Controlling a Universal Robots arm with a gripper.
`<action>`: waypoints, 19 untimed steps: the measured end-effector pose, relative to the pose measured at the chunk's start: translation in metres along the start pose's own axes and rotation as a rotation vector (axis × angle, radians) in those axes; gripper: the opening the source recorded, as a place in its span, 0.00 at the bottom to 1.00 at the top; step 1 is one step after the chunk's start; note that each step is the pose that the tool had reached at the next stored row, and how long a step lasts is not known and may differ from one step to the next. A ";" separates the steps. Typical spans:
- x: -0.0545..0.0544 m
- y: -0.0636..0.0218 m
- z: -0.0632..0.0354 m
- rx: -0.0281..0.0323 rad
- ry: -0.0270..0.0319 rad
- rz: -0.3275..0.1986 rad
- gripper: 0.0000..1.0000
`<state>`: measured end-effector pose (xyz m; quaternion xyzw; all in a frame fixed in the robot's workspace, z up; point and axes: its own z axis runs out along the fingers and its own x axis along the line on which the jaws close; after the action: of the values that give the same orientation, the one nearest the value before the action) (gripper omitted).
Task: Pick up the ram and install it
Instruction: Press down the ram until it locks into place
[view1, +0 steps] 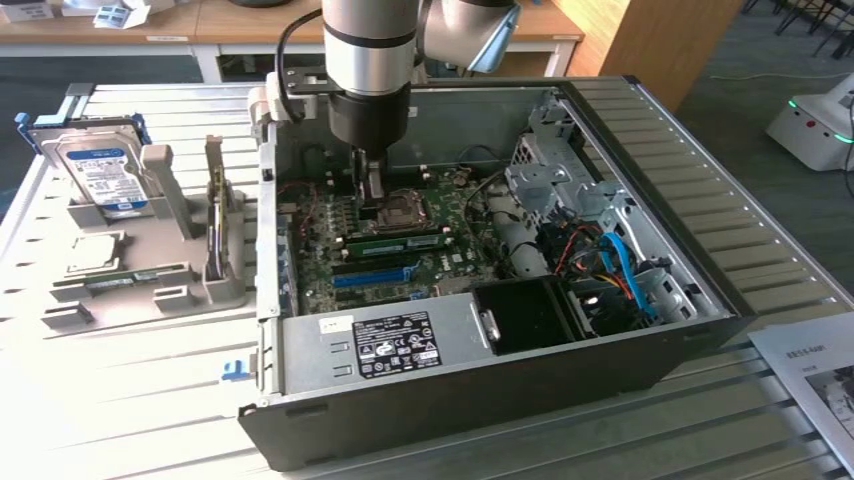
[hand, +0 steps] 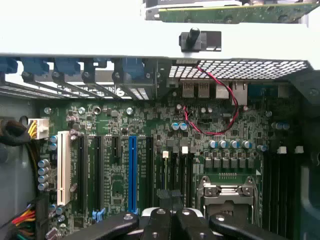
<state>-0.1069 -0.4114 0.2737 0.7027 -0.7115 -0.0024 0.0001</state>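
Observation:
My gripper reaches down into the open computer case, just above the motherboard beside the CPU socket. In the wrist view its black fingers are shut together and I see nothing between them. A green ram stick lies along a slot between the socket and the long blue slot, just in front of the fingertips. Whether the fingers touch it I cannot tell. In the wrist view the black memory slots run up from the gripper, next to the blue slot.
A grey fixture at the exterior view's left holds a hard drive, a CPU chip, an upright card and another green stick. Cables and a drive cage crowd the case's right side.

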 end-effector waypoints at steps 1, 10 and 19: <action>0.000 0.0000 0.0000 -0.0001 0.0001 0.000 0.10; 0.000 -0.0018 -0.0001 -0.0001 0.0002 0.000 0.10; 0.000 -0.0113 -0.0001 -0.0001 0.0001 0.000 0.10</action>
<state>-0.0955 -0.4114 0.2738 0.7027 -0.7115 -0.0024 0.0002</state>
